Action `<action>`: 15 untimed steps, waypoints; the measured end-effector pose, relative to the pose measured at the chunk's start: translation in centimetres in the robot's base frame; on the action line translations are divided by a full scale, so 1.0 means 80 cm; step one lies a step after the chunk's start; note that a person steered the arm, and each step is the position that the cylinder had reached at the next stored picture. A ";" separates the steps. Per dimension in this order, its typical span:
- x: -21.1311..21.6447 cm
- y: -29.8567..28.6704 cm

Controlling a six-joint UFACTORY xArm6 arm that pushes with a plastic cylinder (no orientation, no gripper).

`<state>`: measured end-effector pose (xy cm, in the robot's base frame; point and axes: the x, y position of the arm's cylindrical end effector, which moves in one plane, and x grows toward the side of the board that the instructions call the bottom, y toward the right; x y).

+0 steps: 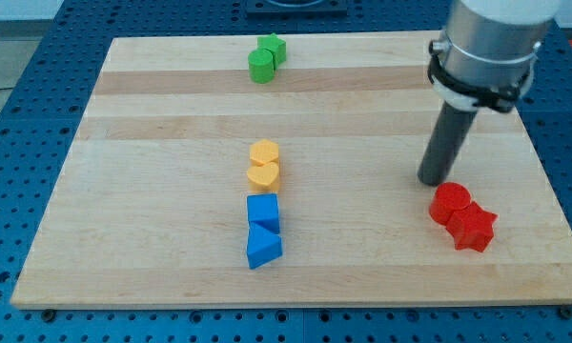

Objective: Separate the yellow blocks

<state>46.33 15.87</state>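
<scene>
— How far along is the separating?

— Nothing is done yet: the two yellow blocks (263,164) are seen touching mid-tabletop (153,191). My tip (431,180) is parked beside the red blocks (462,217) — no pincer is fitted.

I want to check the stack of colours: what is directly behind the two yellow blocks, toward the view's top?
Behind the yellow blocks only bare wooden board shows, up to the green blocks near the top edge. Nothing there is covered. My tip stands far to the view's right, beside the red blocks.

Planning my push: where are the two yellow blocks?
The two yellow blocks sit touching at board centre, just above the blue blocks; my tip is far to the view's right.
</scene>
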 end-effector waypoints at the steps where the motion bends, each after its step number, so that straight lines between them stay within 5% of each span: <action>1: -0.093 -0.073; 2: -0.173 -0.205; 3: -0.140 -0.304; 4: -0.072 -0.329; 7: 0.045 -0.288; 8: -0.006 -0.299; 11: -0.050 -0.297; 14: 0.063 -0.143; 15: 0.023 -0.189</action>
<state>48.14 0.72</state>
